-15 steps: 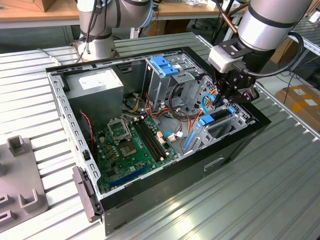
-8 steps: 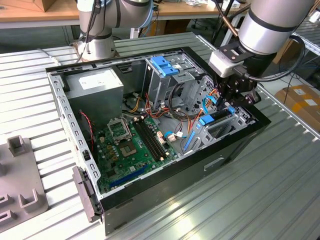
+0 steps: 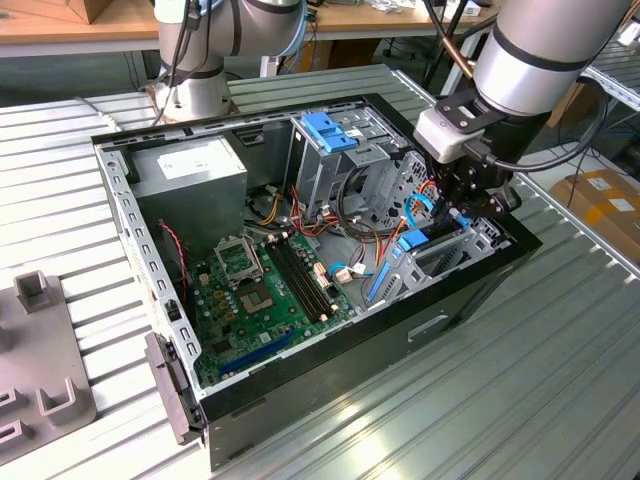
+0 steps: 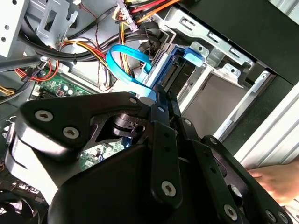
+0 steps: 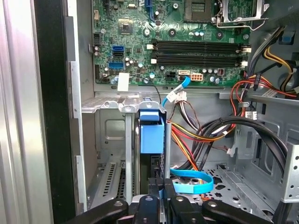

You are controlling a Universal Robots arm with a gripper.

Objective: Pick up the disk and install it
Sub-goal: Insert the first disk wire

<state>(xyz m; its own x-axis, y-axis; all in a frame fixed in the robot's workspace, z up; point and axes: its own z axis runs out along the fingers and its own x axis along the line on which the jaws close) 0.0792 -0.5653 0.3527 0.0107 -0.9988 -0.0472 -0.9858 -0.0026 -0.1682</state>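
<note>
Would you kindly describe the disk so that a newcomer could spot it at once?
In the open computer case, find the silver drive bay at the corner beside the gripper. The disk stands on edge in it, a dark slab in a bright blue carrier. It sits lower than the blue bracket atop the cage and is blocky, unlike the looping blue cable.

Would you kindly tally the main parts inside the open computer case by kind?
power supply: 1
motherboard: 1
blue bracket on the drive cage: 1
disk in its blue carrier: 1
Total: 4
</note>
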